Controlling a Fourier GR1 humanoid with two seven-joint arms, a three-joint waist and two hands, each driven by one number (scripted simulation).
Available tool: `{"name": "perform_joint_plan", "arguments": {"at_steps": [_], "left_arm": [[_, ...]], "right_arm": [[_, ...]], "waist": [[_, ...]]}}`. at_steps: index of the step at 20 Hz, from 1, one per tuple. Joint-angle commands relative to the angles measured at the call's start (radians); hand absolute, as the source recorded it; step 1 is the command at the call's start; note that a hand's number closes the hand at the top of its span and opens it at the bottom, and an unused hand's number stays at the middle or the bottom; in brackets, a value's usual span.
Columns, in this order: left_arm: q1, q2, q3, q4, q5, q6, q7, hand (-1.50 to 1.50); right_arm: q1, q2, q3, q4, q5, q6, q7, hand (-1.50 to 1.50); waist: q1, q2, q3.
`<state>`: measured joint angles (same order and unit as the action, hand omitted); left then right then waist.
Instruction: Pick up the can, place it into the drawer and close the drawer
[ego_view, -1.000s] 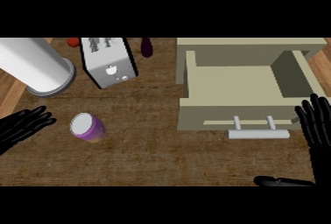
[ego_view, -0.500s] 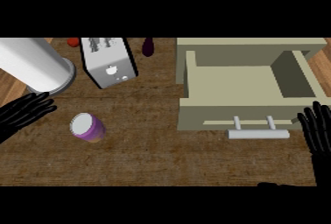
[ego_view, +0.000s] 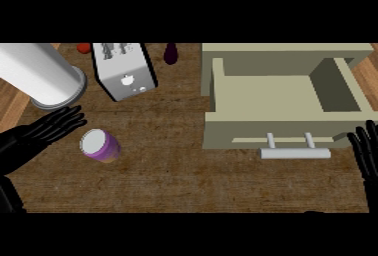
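hands first: left hand (ego_view: 40, 136) is sitting at the lower left with fingers spread and straight, holding nothing, fingertips pointing up-right and ending just beside the can (ego_view: 100, 145) without clearly touching it. right hand (ego_view: 366, 152) is showing at the right edge, fingers straight and pointing up, empty, just right of the drawer handle (ego_view: 295, 153). can is standing on the desk (ego_view: 184, 180), purple body with a pale top, well apart from the drawer (ego_view: 284, 100). drawer is standing pulled open at the right, nothing lying inside it. further back, a big white cylinder (ego_view: 40, 75) is standing at the far left, a toaster (ego_view: 124, 70) is sitting beside it, and a small red thing (ego_view: 84, 47) and a dark purple thing (ego_view: 171, 53) are lying near the far edge.
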<state>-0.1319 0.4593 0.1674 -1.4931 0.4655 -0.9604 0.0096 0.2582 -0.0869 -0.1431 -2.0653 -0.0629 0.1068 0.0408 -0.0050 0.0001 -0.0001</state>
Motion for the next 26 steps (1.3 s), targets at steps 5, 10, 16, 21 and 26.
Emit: {"name": "perform_joint_plan", "arguments": {"at_steps": [5, 10, 16, 21, 26], "left_arm": [[-0.110, -0.060, 0.023, 0.183, -0.206, -0.043, -0.127, -1.50], [-0.015, -0.086, 0.030, 0.184, -0.357, -0.034, -0.290, -1.50], [-0.089, -0.036, 0.026, 0.373, -0.476, -0.026, -0.455, -1.50], [-0.186, -0.039, -0.022, 0.558, -0.591, 0.080, -0.589, -1.50], [-0.208, -0.001, -0.051, 0.678, -0.610, 0.086, -0.685, -1.50]], "right_arm": [[0.016, 0.047, 0.047, -0.015, 0.068, -0.001, -0.005, -1.50], [-0.026, -0.028, -0.094, 0.073, -0.029, 0.060, -0.042, -1.50], [-0.022, -0.015, -0.062, -0.011, -0.030, 0.063, 0.048, -1.50], [-0.036, 0.041, -0.010, 0.006, 0.020, 0.034, 0.005, -1.50], [-0.066, 0.009, -0.050, 0.029, -0.002, 0.046, 0.022, -1.50]], "waist": [[-0.002, 0.000, 0.000], [0.001, 0.000, 0.000], [-0.003, 0.001, -0.001], [-0.011, 0.004, -0.002], [-0.015, 0.006, -0.002]]}}
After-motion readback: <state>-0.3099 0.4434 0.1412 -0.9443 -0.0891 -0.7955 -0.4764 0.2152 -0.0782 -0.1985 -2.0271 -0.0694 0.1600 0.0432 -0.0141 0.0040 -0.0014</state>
